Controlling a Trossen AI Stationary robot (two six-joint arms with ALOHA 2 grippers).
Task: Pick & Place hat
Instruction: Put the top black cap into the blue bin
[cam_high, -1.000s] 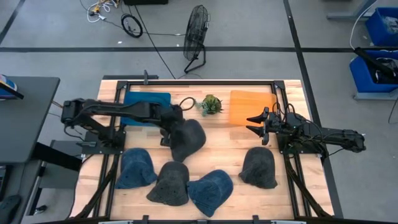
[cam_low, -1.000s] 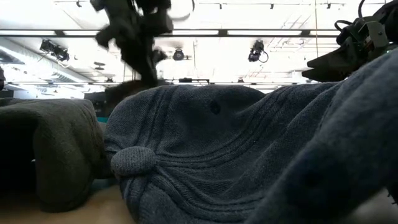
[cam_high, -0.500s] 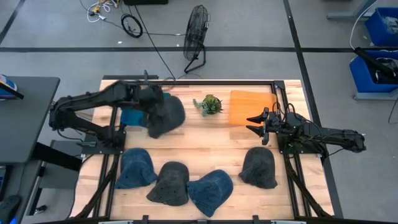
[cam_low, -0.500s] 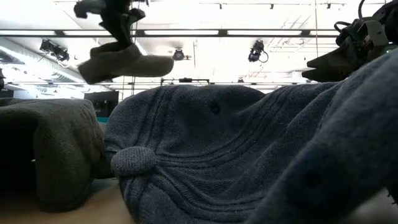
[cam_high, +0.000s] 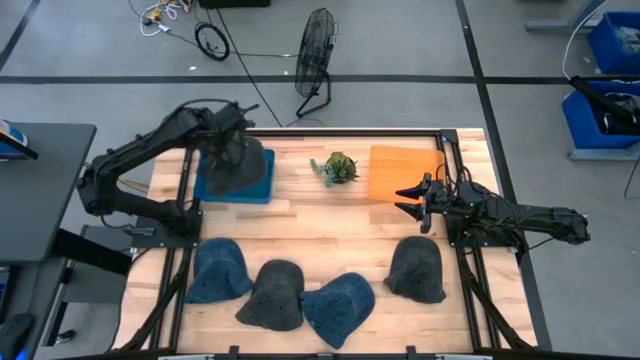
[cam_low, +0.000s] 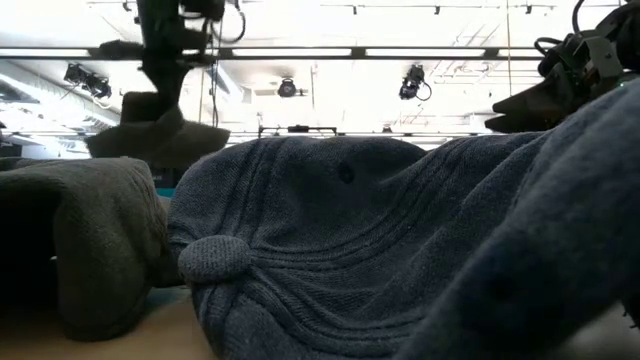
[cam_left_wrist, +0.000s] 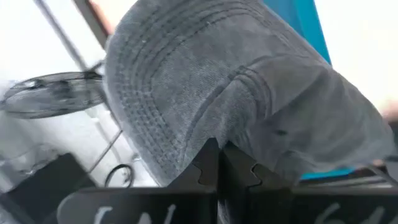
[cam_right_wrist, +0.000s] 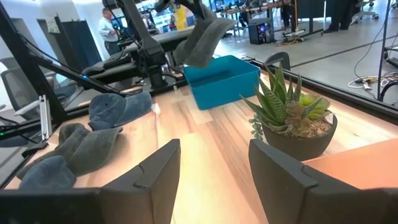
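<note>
Left gripper (cam_high: 232, 150) pinches a grey hat (cam_high: 240, 165) by its fabric, held in the air over the blue bin (cam_high: 262, 186) — pick done, release left. Four hats wait along the table's (cam_high: 300, 225) near edge. Right gripper (cam_high: 408, 198) idles near the orange mat (cam_high: 405, 165), fingers spread. No readable writing.

a dark grey hat (cam_high: 240, 163) hangs clamped in the left pincer (cam_high: 232, 150), crown drooping below it, lifted clear of the bench. four more hats, two blue and two grey, lie in a row well away from that pincer.
</note>
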